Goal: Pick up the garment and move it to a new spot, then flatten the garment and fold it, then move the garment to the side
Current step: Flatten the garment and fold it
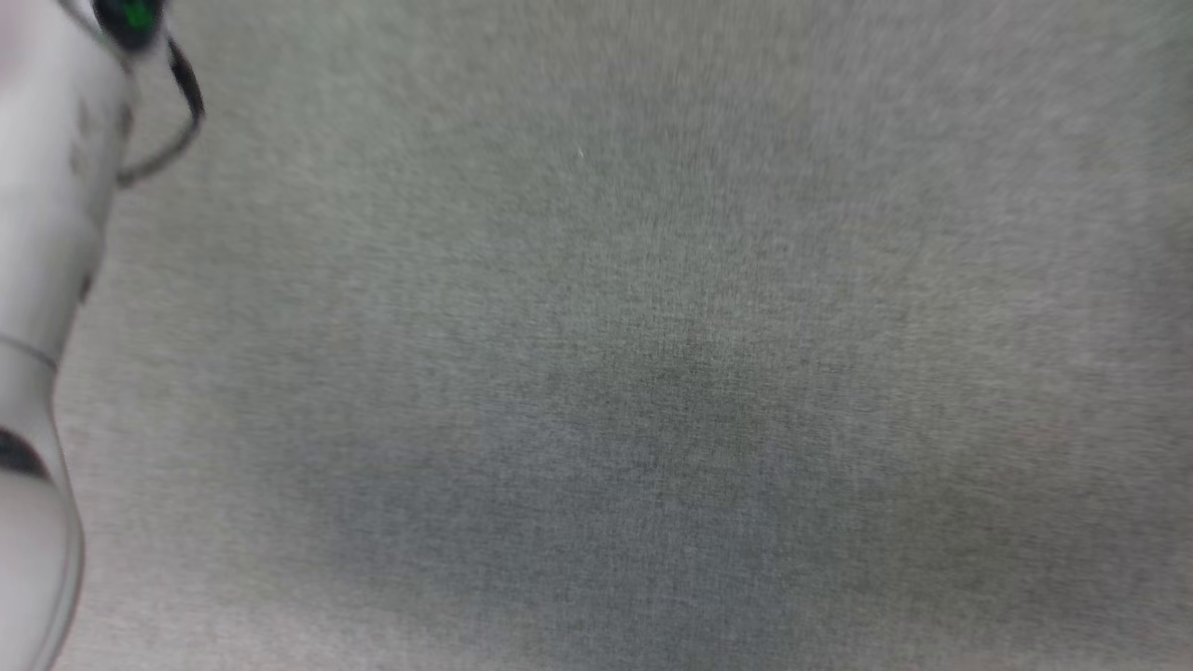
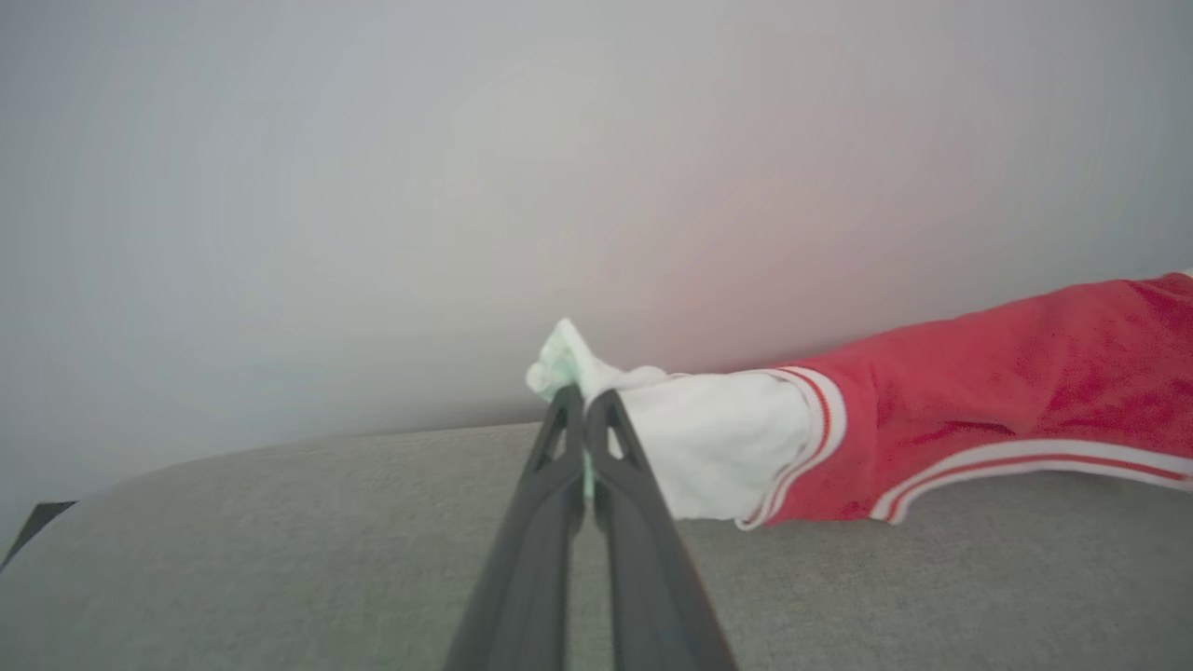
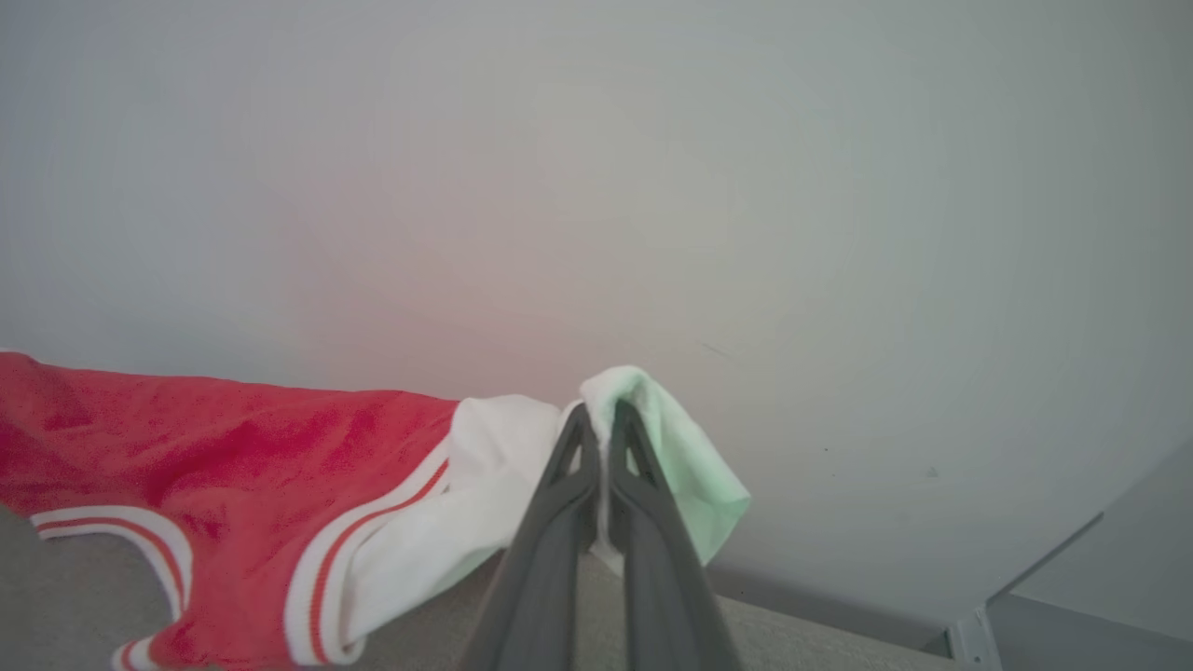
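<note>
The left pincer (image 2: 585,399) has its two dark fingers pressed together with almost no gap, clamped on the end of a white sleeve (image 2: 718,438), whose bunched tip pokes up past the fingertips toward 12 o'clock. From that grip the garment (image 2: 979,391) stretches away toward 3 o'clock: white sleeve first, then red-and-white striped trim, then the red body, lying along the grey cloth-covered surface (image 2: 280,540) against a pale wall (image 2: 373,186). The right pincer (image 3: 596,415) is likewise closed tight, on the other white sleeve (image 3: 494,466); a pale, green-tinted flap of that sleeve droops toward 4 o'clock, and the red body runs off toward 9 o'clock, its striped hem low over the surface. In the blurred head view, a pale forearm (image 1: 37,280) stands along the 9 o'clock edge with a dark cable (image 1: 186,102) looping near 10 o'clock.
</note>
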Tool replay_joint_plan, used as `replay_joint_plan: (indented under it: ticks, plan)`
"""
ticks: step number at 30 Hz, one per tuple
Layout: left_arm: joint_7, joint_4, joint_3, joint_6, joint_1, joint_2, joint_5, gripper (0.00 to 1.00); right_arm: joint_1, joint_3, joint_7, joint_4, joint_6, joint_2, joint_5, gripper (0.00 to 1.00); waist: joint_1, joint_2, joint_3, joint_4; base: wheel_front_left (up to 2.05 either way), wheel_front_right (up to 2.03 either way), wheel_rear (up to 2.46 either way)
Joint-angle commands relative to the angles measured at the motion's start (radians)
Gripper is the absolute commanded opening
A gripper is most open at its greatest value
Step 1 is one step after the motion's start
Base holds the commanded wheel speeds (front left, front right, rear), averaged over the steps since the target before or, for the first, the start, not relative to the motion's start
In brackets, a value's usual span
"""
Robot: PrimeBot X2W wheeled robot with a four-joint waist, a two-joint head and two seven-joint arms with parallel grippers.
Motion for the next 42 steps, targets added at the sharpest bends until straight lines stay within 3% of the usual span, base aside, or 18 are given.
replay_joint_plan:
  ticks: [1, 14, 19, 24, 25, 34, 38, 42]
  plan:
    - [0.003, -0.009, -0.007, -0.002, 0.040, 0.020, -0.013, 0.00, 0.041, 0.018, 0.015, -0.017, 0.000, -0.017, 0.027, 0.00, -0.0001, 0.0000, -0.162, -0.008, 0.00, 0.00, 0.00]
    - [0.000, -0.183, -0.086, 0.000, 0.403, 0.113, -0.082, 0.00, 0.465, 0.127, 0.175, -0.288, 0.000, -0.208, 0.306, 0.00, -0.0001, 0.0000, -0.434, 0.001, 0.00, 0.00, 0.00]
    - [0.005, -0.300, -0.100, 0.050, 0.570, 0.157, -0.106, 0.00, 0.660, 0.116, 0.210, -0.385, 0.000, -0.256, 0.358, 0.00, -0.0001, 0.0000, -0.517, 0.002, 0.00, 0.00, 0.00]
    - [0.022, -0.493, -0.110, 0.151, 0.742, 0.255, -0.131, 0.00, 0.850, 0.075, 0.249, -0.488, 0.000, -0.300, 0.381, 0.00, -0.0001, 0.0000, -0.577, 0.000, 0.00, 0.00, 0.00]
    - [0.022, -0.493, -0.110, 0.151, 0.742, 0.255, -0.131, 0.00, 0.850, 0.075, 0.249, -0.488, 0.000, -0.300, 0.381, 0.00, -0.0001, 0.0000, -0.577, 0.000, 0.00, 0.00, 0.00]
    - [0.007, -0.955, -0.093, 0.418, 1.069, 0.463, -0.214, 0.00, 1.170, -0.079, 0.340, -0.664, -0.001, -0.358, 0.386, 0.00, -0.0001, 0.0000, -0.611, 0.001, 0.00, 0.00, 0.00]
    - [-0.018, -1.114, -0.084, 0.523, 1.195, 0.529, -0.256, 0.00, 1.314, -0.146, 0.416, -0.764, -0.001, -0.356, 0.383, 0.00, -0.0001, 0.0000, -0.612, -0.001, 0.00, 0.00, 0.00]
    - [-0.043, -1.229, -0.091, 0.595, 1.298, 0.560, -0.286, 0.00, 1.452, -0.228, 0.501, -0.862, -0.001, -0.333, 0.374, 0.00, -0.0001, 0.0000, -0.603, -0.005, 0.00, 0.00, 0.00]
